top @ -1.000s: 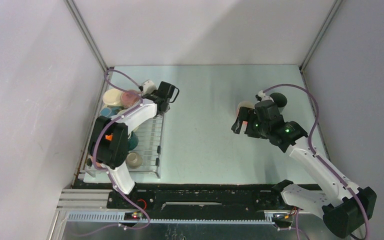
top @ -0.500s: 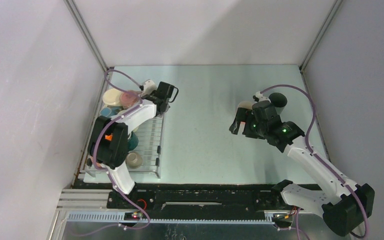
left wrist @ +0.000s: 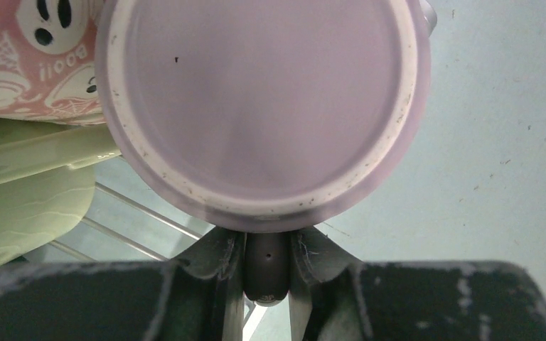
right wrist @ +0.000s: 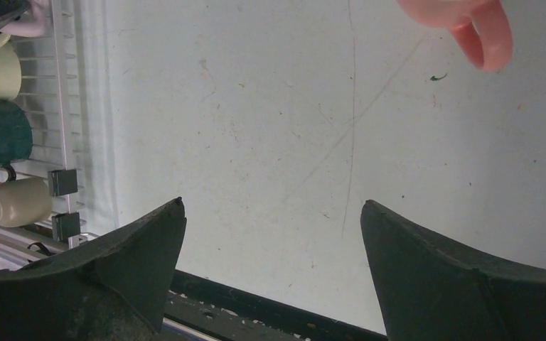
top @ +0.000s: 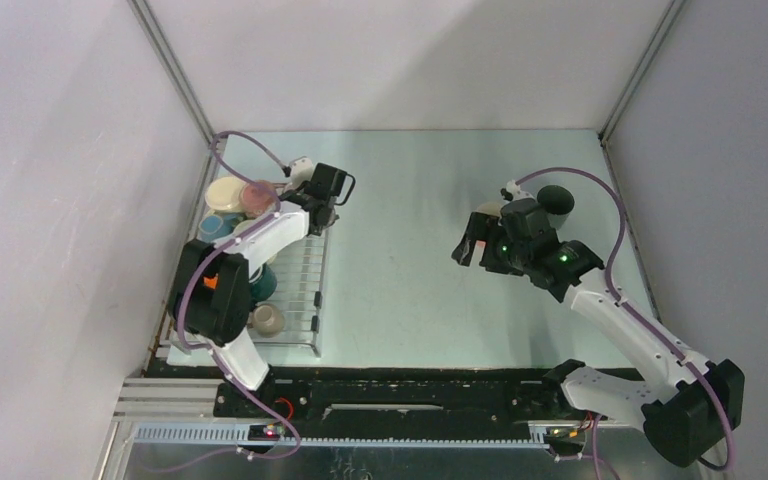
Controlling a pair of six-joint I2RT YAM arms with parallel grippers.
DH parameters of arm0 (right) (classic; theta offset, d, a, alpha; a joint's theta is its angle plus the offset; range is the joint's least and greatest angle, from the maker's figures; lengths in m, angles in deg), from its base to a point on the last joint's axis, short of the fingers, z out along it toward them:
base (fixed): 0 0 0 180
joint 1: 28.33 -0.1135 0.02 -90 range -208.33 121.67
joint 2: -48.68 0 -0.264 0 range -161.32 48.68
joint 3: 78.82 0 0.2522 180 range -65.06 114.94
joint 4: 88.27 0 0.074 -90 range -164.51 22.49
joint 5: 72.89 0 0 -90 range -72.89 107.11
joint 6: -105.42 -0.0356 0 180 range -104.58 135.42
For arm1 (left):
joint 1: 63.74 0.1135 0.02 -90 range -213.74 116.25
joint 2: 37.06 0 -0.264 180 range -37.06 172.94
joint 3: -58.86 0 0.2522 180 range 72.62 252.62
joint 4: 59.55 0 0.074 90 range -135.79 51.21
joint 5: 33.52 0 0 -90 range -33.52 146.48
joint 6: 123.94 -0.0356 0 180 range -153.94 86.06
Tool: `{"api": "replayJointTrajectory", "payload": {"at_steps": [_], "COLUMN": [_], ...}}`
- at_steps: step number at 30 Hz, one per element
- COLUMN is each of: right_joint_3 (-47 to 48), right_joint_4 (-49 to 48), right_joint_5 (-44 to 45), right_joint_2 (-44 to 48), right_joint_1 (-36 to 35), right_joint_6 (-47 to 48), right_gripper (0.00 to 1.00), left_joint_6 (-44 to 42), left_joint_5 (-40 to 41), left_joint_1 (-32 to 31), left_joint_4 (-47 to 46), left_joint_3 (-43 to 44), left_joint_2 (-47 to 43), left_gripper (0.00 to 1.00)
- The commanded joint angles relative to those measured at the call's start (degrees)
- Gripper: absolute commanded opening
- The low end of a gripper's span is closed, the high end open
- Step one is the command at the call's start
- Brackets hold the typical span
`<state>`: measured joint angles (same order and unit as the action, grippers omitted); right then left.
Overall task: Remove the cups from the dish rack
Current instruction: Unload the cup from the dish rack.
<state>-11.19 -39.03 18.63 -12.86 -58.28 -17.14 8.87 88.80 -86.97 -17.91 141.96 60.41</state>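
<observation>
At the far end of the dish rack (top: pixel 305 290), which lies along the left edge of the desk (top: pixel 400 290), the jaws of the left arm (top: pixel 275 225) are pinched tight on the handle of a lilac mug (left wrist: pixel 263 106) — a pink mug (left wrist: pixel 14 50) and a pale green mug (left wrist: pixel 21 192) crowd right beside it. Just right of the middle, the jaws of the right arm (top: pixel 630 330) gape wide over the desk, gripping nothing — a pink cup (right wrist: pixel 444 11) and a dark cup (top: pixel 557 198) stand just beyond.
</observation>
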Motion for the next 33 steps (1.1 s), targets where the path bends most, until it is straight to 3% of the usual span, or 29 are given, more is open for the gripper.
{"api": "replayJointTrajectory", "payload": {"at_steps": [1,15,33], "right_joint_3": [-0.17,-0.17,1.02], "right_joint_4": [-2.87,-10.15,-31.52], "right_joint_5": [-0.9,-5.44,-17.53], "right_joint_2": [-0.57,-2.27,-13.3], "right_joint_1": [-0.77,-0.68,1.78], "right_joint_6": [-1.0,-3.31,-12.15], "right_gripper": [1.0,1.0,1.0], "left_joint_6": [-4.86,-7.36,-6.54], "left_joint_5": [2.48,1.52,-10.77], "left_joint_1": [-0.63,-1.33,-4.72], "left_joint_4": [-3.17,-0.46,5.51], "left_joint_3": [0.09,2.05,8.57], "left_joint_2": [-5.96,-10.71,-15.36], "left_gripper": [0.0,0.0,0.0]}}
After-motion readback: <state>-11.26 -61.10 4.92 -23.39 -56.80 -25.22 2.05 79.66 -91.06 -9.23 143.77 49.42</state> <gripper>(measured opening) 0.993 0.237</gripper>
